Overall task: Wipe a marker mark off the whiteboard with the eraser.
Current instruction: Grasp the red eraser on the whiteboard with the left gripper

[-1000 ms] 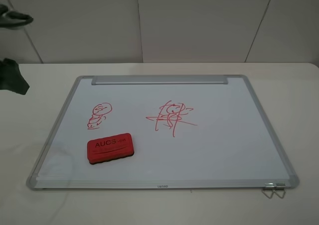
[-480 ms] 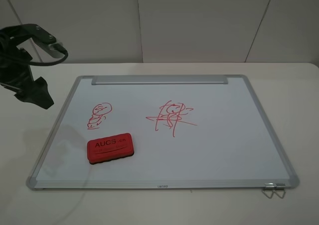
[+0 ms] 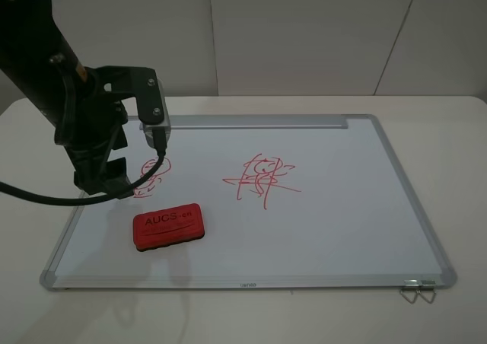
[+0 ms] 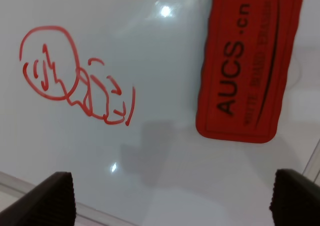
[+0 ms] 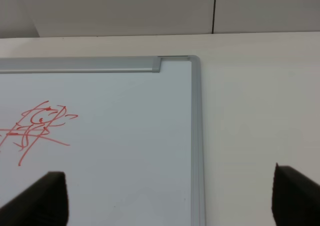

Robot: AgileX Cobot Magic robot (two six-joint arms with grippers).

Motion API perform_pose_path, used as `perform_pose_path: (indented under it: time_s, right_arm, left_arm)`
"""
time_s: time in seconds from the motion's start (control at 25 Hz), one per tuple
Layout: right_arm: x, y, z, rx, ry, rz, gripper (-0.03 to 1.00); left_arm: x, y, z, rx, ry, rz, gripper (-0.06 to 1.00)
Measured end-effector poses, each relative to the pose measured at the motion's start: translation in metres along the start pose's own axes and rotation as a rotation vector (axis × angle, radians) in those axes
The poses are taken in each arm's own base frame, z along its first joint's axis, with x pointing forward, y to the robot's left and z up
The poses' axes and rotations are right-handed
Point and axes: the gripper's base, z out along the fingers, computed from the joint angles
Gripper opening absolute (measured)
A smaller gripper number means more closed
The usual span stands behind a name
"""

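Note:
The whiteboard (image 3: 342, 222) lies flat on the table. The red eraser (image 3: 167, 226) rests on its near left part, printed top up. The small red marker mark (image 3: 154, 170) is just beyond the eraser, partly covered by my left arm. My left gripper (image 3: 103, 183) hangs open above the board's left edge, beside the mark. In the left wrist view the marker mark (image 4: 70, 76) and the eraser (image 4: 250, 61) lie on the whiteboard (image 4: 150, 26) ahead of the open left gripper (image 4: 172, 201). My right gripper (image 5: 170, 201) is open, facing the whiteboard's (image 5: 125, 161) far right corner from the near side.
A larger red scribble (image 3: 262, 178) with long crossing lines sits mid-board, also seen as the scribble (image 5: 37, 126) in the right wrist view. A silver rail (image 3: 243, 122) runs along the far edge. A metal clip (image 3: 417, 289) hangs at the near right corner.
My left arm has swung in from the far left edge of the view to above the board's left side, beside the small mark. Eraser and board have not moved.

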Motion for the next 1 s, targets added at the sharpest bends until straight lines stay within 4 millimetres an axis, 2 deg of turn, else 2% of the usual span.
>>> perform_pose_path:
  time_s: [0.2,0.44,1.0]
  right_arm:
    - [0.000,0.000,0.000,0.000,0.000,0.000,0.72]
    - [0.000,0.000,0.000,0.000,0.000,0.000,0.72]
    - [0.000,0.000,0.000,0.000,0.000,0.000,0.72]
  left_arm:
    - [-0.007,-0.004,0.006,0.018,-0.019,0.001,0.78]
    - [-0.008,-0.006,0.025,0.077,0.010,-0.022,0.78]
    - [-0.006,-0.011,0.026,0.121,0.024,-0.041,0.78]
